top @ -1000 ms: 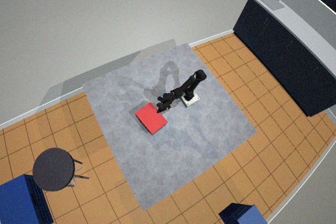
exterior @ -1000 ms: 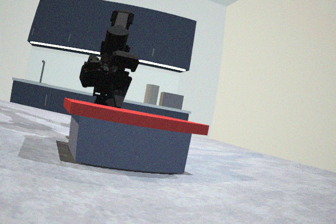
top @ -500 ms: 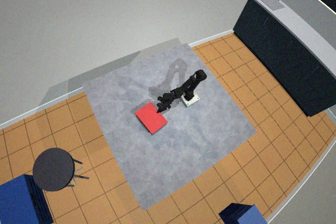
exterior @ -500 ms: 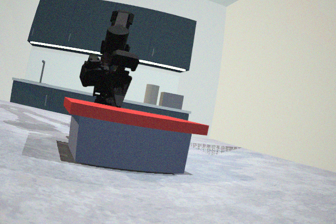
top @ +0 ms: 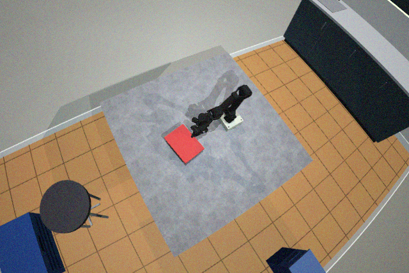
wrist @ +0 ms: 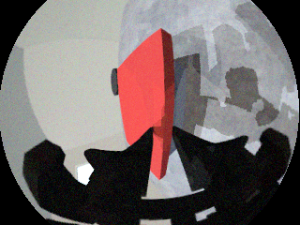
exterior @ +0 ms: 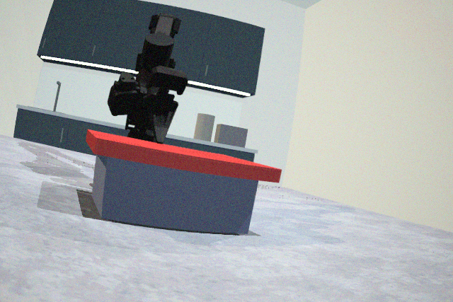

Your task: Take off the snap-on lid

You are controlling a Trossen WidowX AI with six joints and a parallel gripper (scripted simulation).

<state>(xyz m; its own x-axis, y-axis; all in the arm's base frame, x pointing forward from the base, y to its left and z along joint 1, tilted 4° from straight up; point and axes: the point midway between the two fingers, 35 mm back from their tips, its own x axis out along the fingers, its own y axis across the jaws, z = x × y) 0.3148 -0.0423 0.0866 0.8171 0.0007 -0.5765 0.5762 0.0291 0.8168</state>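
Note:
The red lid [top: 184, 144] [exterior: 182, 158] [wrist: 142, 89] covers the top of the blue-grey storage box [exterior: 175, 196] [wrist: 180, 94], with its rim overhanging the walls. No gap between lid and box shows in the exterior view. The box stands on the grey table top. My gripper [top: 192, 136] [exterior: 148, 141] [wrist: 161, 129] is shut on the lid's edge, on the side toward the arm's base. In the wrist view one finger lies on the lid's top side and the other on its underside. The lower finger is hidden behind the lid in the exterior view.
The arm's pale base [top: 232, 124] stands on the grey table top [top: 215, 197], close to the box. A round dark stool [top: 64, 206] is beyond the table's edge. A kitchen counter [top: 333, 35] runs along the wall behind the arm.

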